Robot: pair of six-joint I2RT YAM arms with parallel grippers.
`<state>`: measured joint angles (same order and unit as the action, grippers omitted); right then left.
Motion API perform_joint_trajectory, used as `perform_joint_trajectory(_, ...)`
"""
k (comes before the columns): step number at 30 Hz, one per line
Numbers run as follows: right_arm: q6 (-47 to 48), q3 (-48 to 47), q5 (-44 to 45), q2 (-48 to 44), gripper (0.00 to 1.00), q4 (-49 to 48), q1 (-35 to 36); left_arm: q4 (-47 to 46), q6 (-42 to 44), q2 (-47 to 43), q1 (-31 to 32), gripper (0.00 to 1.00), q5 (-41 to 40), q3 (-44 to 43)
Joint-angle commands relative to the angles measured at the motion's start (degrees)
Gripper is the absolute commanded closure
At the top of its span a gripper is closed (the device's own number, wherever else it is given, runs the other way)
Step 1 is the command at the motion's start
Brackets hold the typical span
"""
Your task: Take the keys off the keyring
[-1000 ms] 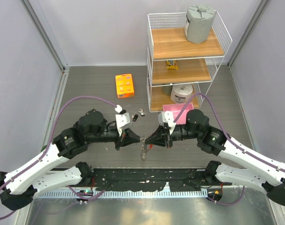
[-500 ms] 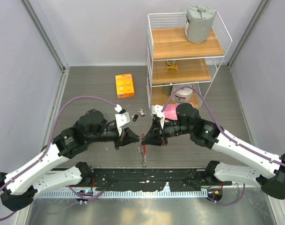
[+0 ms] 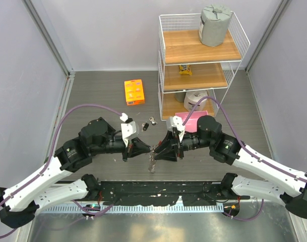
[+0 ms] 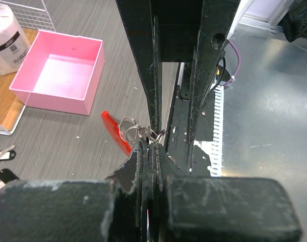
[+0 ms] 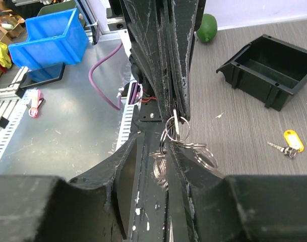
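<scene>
Silvery rings are glinting dead centre: we are watching the keyring [image 3: 152, 149] hanging in the air above the desk [image 3: 103, 106], between the two arms and right at their gripper tips. Its red fob [image 4: 115, 132] is sticking out to one side of the loops, and something silvery is dangling straight down beneath the ring, too small for us to name.

The left gripper [image 4: 150, 146] is clamping the loops, its blades pressed together on the metal. The right gripper [image 5: 166, 148] is facing it tip to tip. Its fingers [image 4: 145, 75] are standing a narrow way apart with desk showing between them, and one of them is touching the ring bundle.

Moving outward, we are spotting loose keys [image 3: 144, 125] lying flat on the desk just beyond the two grippers. From the right wrist we are picking out another key with a yellow tag [image 5: 289, 140], off the ring and resting on the desk.

Further back, a pink tray [image 4: 22, 83] is sitting at the foot of the wire shelf [image 3: 161, 60], and an orange box [image 3: 134, 92] is lying well apart to its left.
</scene>
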<state>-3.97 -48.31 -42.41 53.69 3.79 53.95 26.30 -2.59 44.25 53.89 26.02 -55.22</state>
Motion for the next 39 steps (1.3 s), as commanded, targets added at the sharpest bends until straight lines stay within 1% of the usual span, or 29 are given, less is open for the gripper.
perform_joint_trajectory(1,1.16,0.5,-1.44,-1.4,0.65,-6.68,0.45,-5.91,-1.36,-1.01,0.08,1.0,1.93,-0.94)
perform_joint_trajectory(2,1.15,0.59,-1.53,-1.4,0.65,-7.13,0.45,-6.35,-1.71,-0.92,0.08,1.0,2.36,-0.94)
perform_joint_trajectory(4,1.15,0.85,-1.71,-1.48,0.68,-8.1,0.45,-6.97,-2.24,-0.66,0.08,1.0,2.81,-0.68)
perform_joint_trajectory(6,0.89,0.94,-1.53,-1.57,0.79,-8.8,0.45,-7.32,-2.68,-0.74,0.08,1.0,2.89,-0.5)
perform_joint_trajectory(7,0.89,0.94,-1.53,-1.49,0.91,-8.89,0.45,-7.49,-2.68,-0.74,0.08,1.0,2.98,-0.59)
perform_joint_trajectory(8,0.89,0.85,-1.53,-1.57,0.94,-8.89,0.45,-7.41,-2.6,-0.74,0.08,1.0,2.9,-0.5)
perform_joint_trajectory(13,-2.71,-0.2,-3.28,0.0,0.95,-8.02,0.45,-6.44,0.04,-0.83,0.08,1.0,1.93,-0.41)
perform_joint_trajectory(18,-9.38,-2.92,-5.39,3.34,0.95,-4.33,0.36,-5.13,2.32,-0.66,0.08,1.0,0.44,-0.33)
perform_joint_trajectory(20,-13.59,-3.71,-5.84,4.31,0.95,-4.14,0.28,-4.33,2.33,-0.13,0.08,1.0,0.17,-0.41)
perform_joint_trajectory(21,-15.96,-4.06,-6.19,4.75,0.95,-4.14,0.27,-4.07,3.89,0.05,0.08,1.0,0.17,-0.24)
perform_joint_trajectory(25,-23.96,-5.91,-8.64,7.3,0.95,-1.07,-0.6,-4.24,4.96,0.05,0.08,1.0,0.61,0.46)
perform_joint_trajectory(27,-26.17,-6.53,-10.23,8.18,0.81,-1.15,-0.69,-4.59,5.23,-0.13,0.08,1.0,0.87,0.9)
perform_joint_trajectory(28,-26.53,-6.7,-10.41,8.1,0.71,-1.59,-0.78,-4.68,5.23,-0.22,0.08,1.0,0.87,0.91)
perform_joint_trajectory(29,-26.71,-6.7,-10.5,7.83,0.66,-1.86,-0.78,-4.68,5.05,-0.22,0.08,1.0,0.79,0.91)
perform_joint_trajectory(30,-26.45,-6.36,-11.02,7.22,0.59,-2.99,-0.78,-4.68,4.96,-0.22,0.08,1.0,0.79,0.99)
perform_joint_trajectory(32,-24.78,-5.83,-10.59,5.73,0.54,-3.53,-0.78,-4.77,4.35,-0.13,-0.01,1.0,0.79,0.82)
perform_joint_trajectory(34,-21.45,-5.04,-10.24,4.33,0.51,-5.63,-0.87,-5.12,3.74,-0.22,0.08,1.0,0.87,0.73)
perform_joint_trajectory(37,-17.75,-3.72,-7.96,1.87,0.49,-6.08,-0.87,-6.18,2.94,-0.48,0.08,1.0,1.14,0.64)
perform_joint_trajectory(39,-15.29,-3.37,-5.85,0.72,0.49,-5.03,-0.78,-6.53,0.75,-0.48,0.08,1.0,1.23,0.38)
